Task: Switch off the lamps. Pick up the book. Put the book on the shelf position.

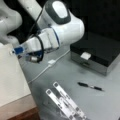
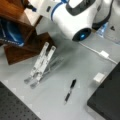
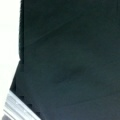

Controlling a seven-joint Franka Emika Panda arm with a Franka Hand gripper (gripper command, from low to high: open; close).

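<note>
The end effector (image 1: pixel 18 51), at the left of a front view, sits at the upper edge of the large white rectangular panel (image 1: pixel 11 75); its fingers are not gripping, though whether they are open or shut cannot be told. The panel is part of the dark reddish-brown wooden shelf position (image 1: pixel 21 110), lower left. On the grey surface (image 1: pixel 100 102) lie perforated metal strips (image 1: pixel 66 101), a black pen (image 1: pixel 90 86) and a black-lidded box (image 1: pixel 100 53) at right.

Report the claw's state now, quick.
Claw: at the upper edge of the white panel in a front view's left; open or shut cannot be told, but not gripping the book.
</note>
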